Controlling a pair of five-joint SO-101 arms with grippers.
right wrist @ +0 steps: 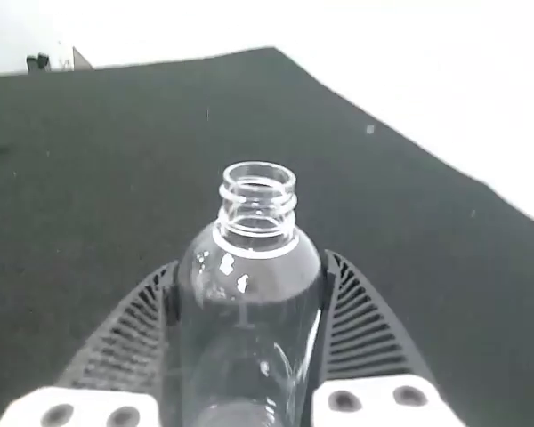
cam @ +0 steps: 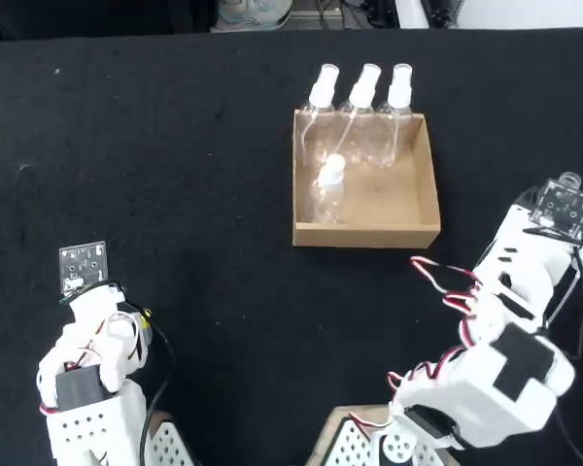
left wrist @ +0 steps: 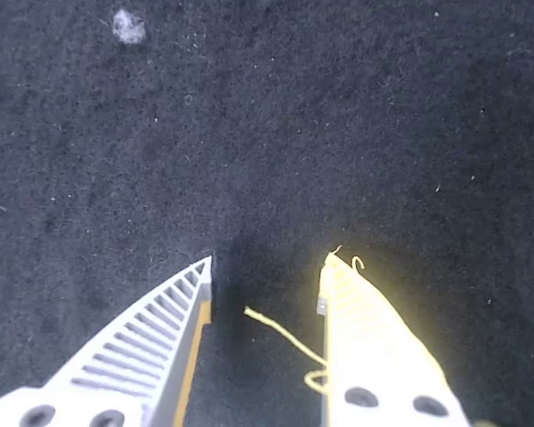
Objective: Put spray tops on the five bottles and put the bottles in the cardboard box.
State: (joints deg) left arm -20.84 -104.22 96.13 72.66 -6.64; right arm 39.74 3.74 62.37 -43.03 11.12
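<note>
Within the right gripper (right wrist: 251,264), an uncapped bottle (right wrist: 249,329).

On the table (cam: 175,146), the cardboard box (cam: 366,236) sits at centre, beyond both arms. Three bottles (cam: 361,116) line its far wall; a fourth bottle (cam: 327,189) stands nearer the front, toward its left side. The left gripper (left wrist: 265,276) hangs over bare table at front left; the right gripper (right wrist: 251,262), right of the box, clasps a fifth bottle (right wrist: 249,311).
</note>
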